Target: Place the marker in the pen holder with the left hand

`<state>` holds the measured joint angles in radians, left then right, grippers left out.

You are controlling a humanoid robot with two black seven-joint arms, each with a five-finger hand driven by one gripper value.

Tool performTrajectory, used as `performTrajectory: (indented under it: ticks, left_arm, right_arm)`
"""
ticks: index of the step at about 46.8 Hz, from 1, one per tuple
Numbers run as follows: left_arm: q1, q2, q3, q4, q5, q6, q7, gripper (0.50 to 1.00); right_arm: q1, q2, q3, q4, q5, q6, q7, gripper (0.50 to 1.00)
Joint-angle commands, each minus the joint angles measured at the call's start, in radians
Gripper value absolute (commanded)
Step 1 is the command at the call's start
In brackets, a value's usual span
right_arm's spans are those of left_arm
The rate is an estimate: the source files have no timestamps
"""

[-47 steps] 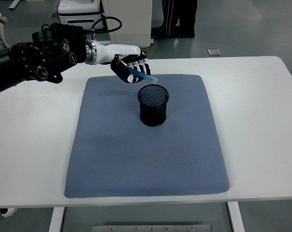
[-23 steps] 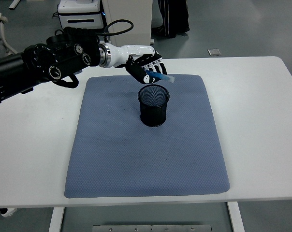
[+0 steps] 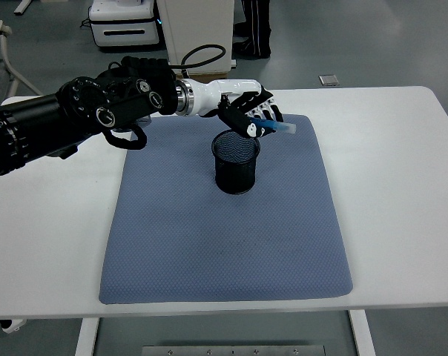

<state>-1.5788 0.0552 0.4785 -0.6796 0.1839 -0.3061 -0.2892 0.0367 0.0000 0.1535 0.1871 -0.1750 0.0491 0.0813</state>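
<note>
Brightness: even, cool light is filling the room; the white table point(image 3: 387, 185) is reading bright without burning out.
Source: light is coming from overhead, diffuse.
Shadows: a soft shadow is falling on the blue mat point(image 3: 224, 237) just beside the pen holder point(image 3: 236, 161); a faint one is lying under the left arm point(image 3: 76, 119).
Glare: a small highlight is showing on the white wrist shell.
Sharpness: the picture is staying crisp across the table; the mat's weave is resolving clearly.
Distortion: table edges are bowing slightly toward the corners.
</note>
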Motion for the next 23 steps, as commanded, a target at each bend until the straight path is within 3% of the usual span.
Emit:
performTrajectory:
  ticks: [1,23]
  left_arm:
    - [0.002,0.000,0.000,-0.012,-0.024,0.001,0.001,0.500]
    - [0.020,0.003,-0.001,-0.035,-0.086,0.015,0.004,0.500]
  right_arm:
    - [0.000,0.000,0.000,0.000,0.000,0.000,0.000,1.000]
    - [0.000,0.000,0.000,0.000,0.000,0.000,0.000,1.000]
